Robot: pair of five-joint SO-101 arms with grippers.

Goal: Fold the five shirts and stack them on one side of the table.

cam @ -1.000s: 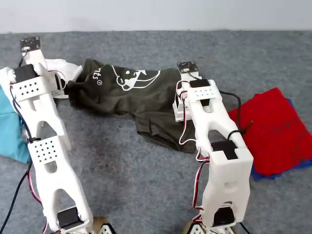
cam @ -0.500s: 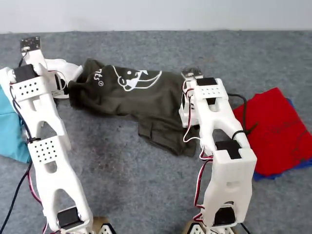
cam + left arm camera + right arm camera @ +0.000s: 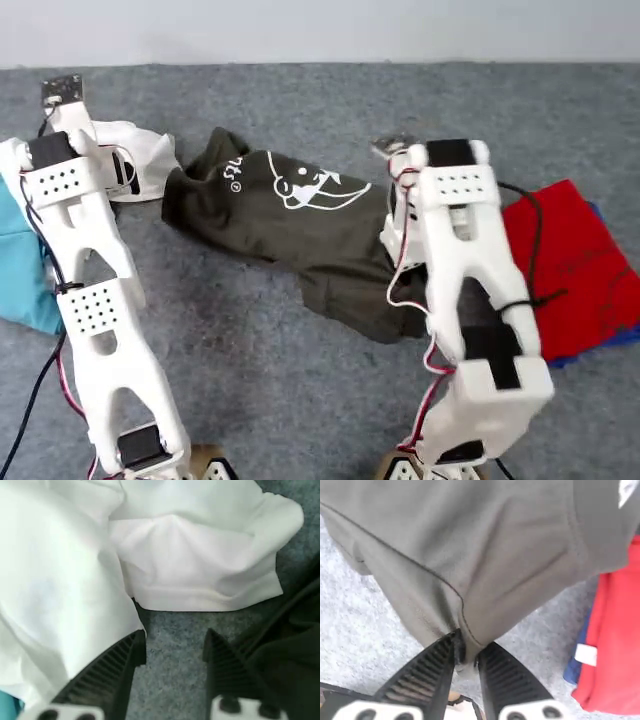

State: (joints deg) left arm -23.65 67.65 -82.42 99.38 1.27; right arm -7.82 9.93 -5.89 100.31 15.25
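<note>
Olive cotton was what my right jaws were pinching: they were pressed together on a fold at the hem edge of the olive shirt (image 3: 495, 545), and the cloth ran away from the pinch in a taut ridge. The shirt lay print-up across the middle of the grey desk (image 3: 250, 400); its long axis ran slantwise from my right arm's end toward my left arm's. The held end sat just beside the red shirt (image 3: 570, 270), which lay on a blue shirt (image 3: 580, 665) at that side of the desk. The free end reached almost to the white shirt (image 3: 140, 165); a teal shirt (image 3: 20, 270) lay at the desk's edge beyond my left arm. My left jaws were spread and gripped nothing; they hung over bare desk between the white shirt's hem and the dark edge of the olive one. I judged that everything turned on this: the garment stretched away from my right jaws straight toward my left ones, so the left arm was much the nearer to the loose end; taking that end would let the two arms draw the shirt flat along its length before any fold.
</note>
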